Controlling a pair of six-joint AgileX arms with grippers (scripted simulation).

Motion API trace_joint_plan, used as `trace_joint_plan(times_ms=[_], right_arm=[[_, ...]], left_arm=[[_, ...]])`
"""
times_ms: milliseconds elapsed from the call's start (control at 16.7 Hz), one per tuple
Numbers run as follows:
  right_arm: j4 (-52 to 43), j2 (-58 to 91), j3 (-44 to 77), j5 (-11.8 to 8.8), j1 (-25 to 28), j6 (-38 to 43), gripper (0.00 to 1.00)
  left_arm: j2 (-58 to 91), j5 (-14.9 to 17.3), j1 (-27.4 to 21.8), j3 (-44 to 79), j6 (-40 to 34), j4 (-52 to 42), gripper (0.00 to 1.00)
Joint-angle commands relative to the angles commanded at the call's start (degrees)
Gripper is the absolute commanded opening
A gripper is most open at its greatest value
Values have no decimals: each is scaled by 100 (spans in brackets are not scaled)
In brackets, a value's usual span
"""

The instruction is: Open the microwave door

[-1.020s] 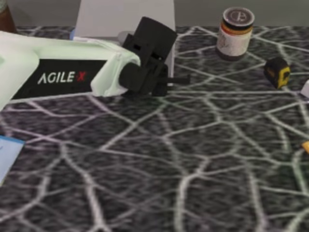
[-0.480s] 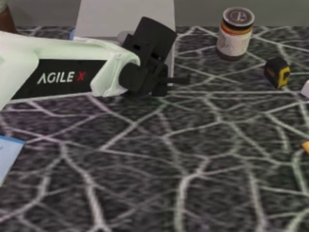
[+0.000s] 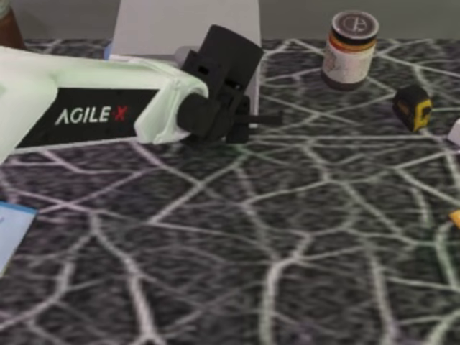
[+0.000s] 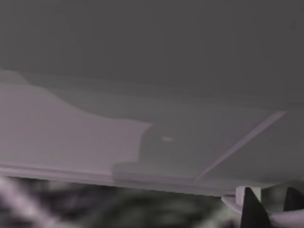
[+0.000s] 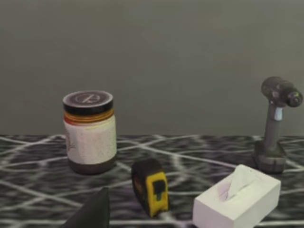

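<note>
Microwave [image 3: 187, 25]: far edge of the counter [image 3: 302, 237], left of centre.
My left gripper [image 3: 241, 118]: pressed against its front right corner, reaching for the door edge; finger state, I cannot tell.
My right arm: parked, facing the jar [image 5: 89, 130].
</note>
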Motion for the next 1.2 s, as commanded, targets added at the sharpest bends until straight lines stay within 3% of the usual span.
trace_joint_plan(times_ms=[480,1200], right_arm=[[0,0,0,0,0,0,100],[0,0,0,0,0,0,100]], left_arm=[[-207,208,47,-320,283,199,0],[-206,209,48,-323,285,199,0]])
